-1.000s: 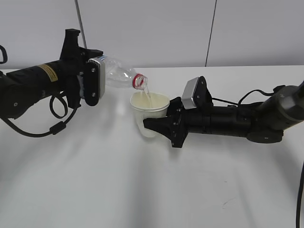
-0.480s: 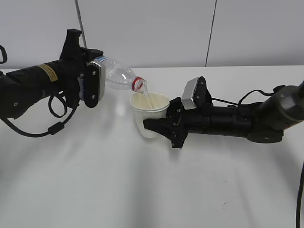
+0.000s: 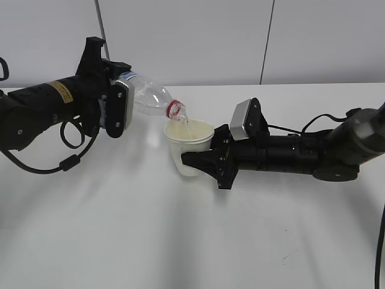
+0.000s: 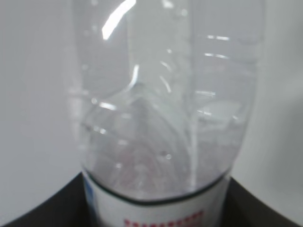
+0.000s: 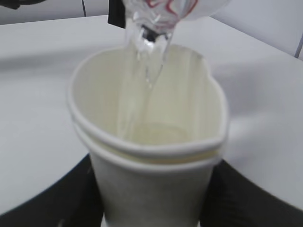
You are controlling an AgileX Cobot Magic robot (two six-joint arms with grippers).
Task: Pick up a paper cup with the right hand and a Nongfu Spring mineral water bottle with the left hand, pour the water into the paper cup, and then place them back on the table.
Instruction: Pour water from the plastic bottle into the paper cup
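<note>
My left gripper [image 3: 114, 108] is shut on the clear Nongfu Spring bottle [image 3: 147, 97], held tilted with its red neck ring [image 3: 173, 108] over the cup. In the left wrist view the bottle [image 4: 163, 109] fills the frame, its label at the bottom. A thin stream of water [image 3: 183, 119] runs from the mouth into the white paper cup [image 3: 189, 147]. My right gripper [image 3: 195, 161] is shut on the cup and holds it above the table [image 3: 180, 241]. In the right wrist view the cup [image 5: 147, 151] is squeezed out of round, with the water [image 5: 147, 71] falling into it.
A black cable [image 3: 72, 156] loops under the left arm. A grey block [image 3: 242, 119] sits on the right wrist. Another cable [image 3: 380, 241] hangs at the right edge. A grey wall stands behind the table's far edge.
The left gripper and bottle have hardly moved. Water keeps pouring. The right gripper and cup have hardly moved.
</note>
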